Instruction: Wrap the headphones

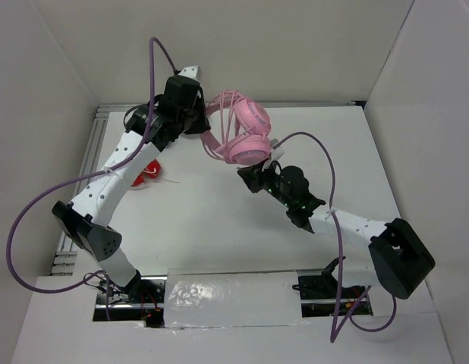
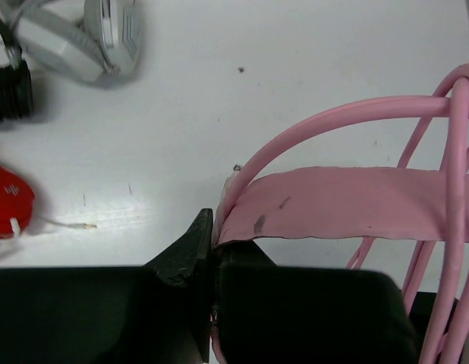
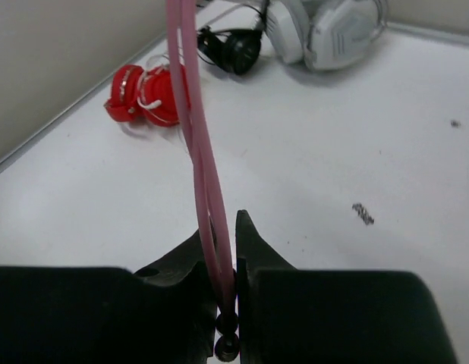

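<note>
Pink over-ear headphones (image 1: 246, 136) with padded earcups are being held over the white worktop (image 1: 219, 227), far centre. Left claw (image 2: 213, 246) is clamping the flat pink headband (image 2: 341, 201), anchoring it. Right claw (image 3: 227, 250) is pinching the thin pink cable (image 3: 198, 152) taut, likely for winding another loop.

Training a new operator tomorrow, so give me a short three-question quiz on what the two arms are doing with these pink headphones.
1. True or false: the left fingers are shut on the headband.
2. What do the right fingers pinch? A a black strap; B the pink cable; C a red cap.
3. Fill in: the white headphones lie on the ____.
Key: 1 true; 2 B; 3 table.
</note>
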{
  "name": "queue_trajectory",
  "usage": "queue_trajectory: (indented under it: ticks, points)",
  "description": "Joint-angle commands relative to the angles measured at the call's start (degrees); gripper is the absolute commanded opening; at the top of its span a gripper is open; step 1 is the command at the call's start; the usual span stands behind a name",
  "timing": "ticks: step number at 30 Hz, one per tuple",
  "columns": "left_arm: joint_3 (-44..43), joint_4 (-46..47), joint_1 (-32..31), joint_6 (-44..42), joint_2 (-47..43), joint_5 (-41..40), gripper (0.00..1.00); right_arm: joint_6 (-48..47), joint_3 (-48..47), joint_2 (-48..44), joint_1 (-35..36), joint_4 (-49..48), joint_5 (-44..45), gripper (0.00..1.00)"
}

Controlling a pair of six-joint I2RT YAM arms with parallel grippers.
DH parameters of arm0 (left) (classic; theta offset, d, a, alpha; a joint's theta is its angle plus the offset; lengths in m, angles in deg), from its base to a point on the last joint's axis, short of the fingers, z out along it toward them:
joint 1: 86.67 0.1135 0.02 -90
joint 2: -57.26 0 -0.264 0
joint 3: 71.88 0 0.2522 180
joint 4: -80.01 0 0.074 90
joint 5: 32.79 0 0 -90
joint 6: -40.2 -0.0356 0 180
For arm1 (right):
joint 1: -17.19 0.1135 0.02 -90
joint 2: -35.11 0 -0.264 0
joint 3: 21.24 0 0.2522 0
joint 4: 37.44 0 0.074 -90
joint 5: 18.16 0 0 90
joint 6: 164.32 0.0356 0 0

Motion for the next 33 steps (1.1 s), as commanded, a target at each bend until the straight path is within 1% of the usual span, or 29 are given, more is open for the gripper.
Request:
queue_trajectory:
  ticks: [1,2,3,5,8,10,13,16,19,20,23,24,25,26,27,28,29,30,31,32,33]
  points:
    - [0.2,7.4,2.6,14.2,0.4,-5.0,0.00,3.4,-0.5,0.8,2.7,2.1,4.7,0.03]
    - [1.3,7.1,3.2,15.2,0.4,-4.6,0.00,5.4,-0.6,1.2,2.8,3.6,8.9,0.02]
    - [1.9,6.7,3.9,16.1,0.6,-3.9,0.00,7.4,-1.2,1.8,2.7,4.8,10.6,0.01]
    - [3.2,6.7,4.7,17.9,0.8,-2.5,0.00,9.4,-1.7,2.4,2.8,7.2,11.3,0.02]
    - [3.0,5.3,6.4,19.6,1.1,-1.5,0.00,11.0,-1.0,2.0,2.7,8.6,14.7,0.02]
    - [3.4,5.2,6.7,20.9,0.9,-2.2,0.00,11.5,-0.6,1.3,2.7,9.1,14.7,0.02]
    - [2.7,2.9,7.3,23.6,2.0,-3.8,0.00,11.9,-0.9,1.3,2.8,10.1,12.2,0.02]
    - [1.6,1.4,8.8,25.4,3.5,-2.1,0.00,14.0,-0.8,3.1,2.7,9.0,9.1,0.02]
    - [1.7,1.2,10.6,26.8,3.7,-0.2,0.00,14.4,-1.5,3.8,2.6,11.3,10.3,0.02]
    - [2.2,2.0,11.2,26.3,3.3,2.6,0.00,14.4,-1.6,3.1,2.6,11.9,10.4,0.02]
    - [7.0,7.6,13.1,25.1,0.1,6.4,0.00,12.5,-0.4,-0.6,2.6,11.3,10.3,0.02]
    - [8.5,9.3,13.5,24.7,-1.1,9.9,0.00,12.2,-0.5,-1.6,2.5,11.9,11.0,0.02]
    - [12.5,11.6,14.0,24.2,-3.8,11.7,0.00,12.2,-0.8,-2.4,2.5,13.3,12.3,0.01]
    - [14.7,17.1,14.8,23.3,-5.4,13.7,0.00,12.8,-1.7,-3.4,2.0,14.2,12.5,0.01]
    - [19.3,20.1,15.5,22.8,-8.7,18.1,0.00,13.5,-2.6,-3.8,1.6,15.6,12.7,0.00]
    - [21.1,22.1,15.6,23.2,-10.3,19.4,0.00,13.9,-3.1,-3.9,1.4,16.1,12.5,0.00]
    - [22.1,23.6,15.6,23.8,-12.2,18.5,0.00,15.0,-3.2,-3.9,1.3,15.5,12.5,0.00]
    - [21.4,22.5,15.2,24.6,-12.5,15.8,0.00,14.9,-2.8,-4.0,1.3,14.3,11.9,0.00]
    - [20.7,21.3,13.4,25.0,-12.5,12.8,0.00,14.4,-2.2,-4.1,1.6,13.8,10.5,0.00]
    - [19.5,19.0,12.3,24.6,-12.3,9.5,0.00,14.4,-2.3,-4.1,1.7,13.9,11.2,0.00]
    - [17.2,18.1,10.2,24.1,-11.5,4.0,0.00,13.7,-2.9,-3.8,1.7,15.1,11.6,0.00]
